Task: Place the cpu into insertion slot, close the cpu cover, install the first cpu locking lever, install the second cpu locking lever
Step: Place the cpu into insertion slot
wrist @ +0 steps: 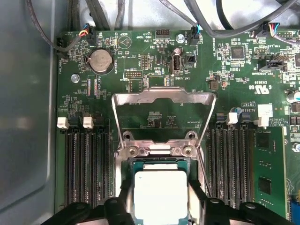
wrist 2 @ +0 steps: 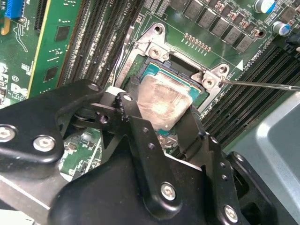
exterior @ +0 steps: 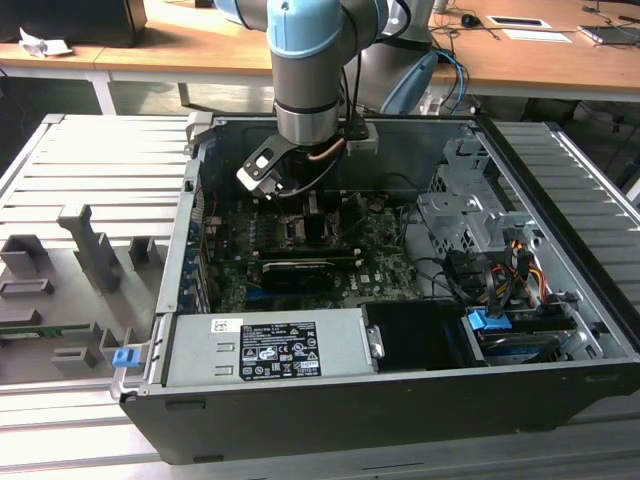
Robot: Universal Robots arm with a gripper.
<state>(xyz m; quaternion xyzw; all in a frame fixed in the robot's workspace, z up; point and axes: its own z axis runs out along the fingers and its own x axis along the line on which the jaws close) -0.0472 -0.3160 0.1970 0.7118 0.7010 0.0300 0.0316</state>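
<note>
The arm (exterior: 305,80) stands vertical at its end, pincer (wrist: 160,208) pointing straight down.

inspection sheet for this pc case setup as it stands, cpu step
surface: green motherboard inside an open pc case on a grey slatted table
job's things: cpu down at the insertion slot; cpu cover swung open; a wire locking lever sticks out beside the slot
clutter: grey fixture blocks on the table at the exterior view's left
grippers: gripper shut on the cpu, a finger on each of two opposite edges
cables: cable bundle in the case at the exterior view's right, none across the slot
surroundings: wooden desks behind the case
</note>
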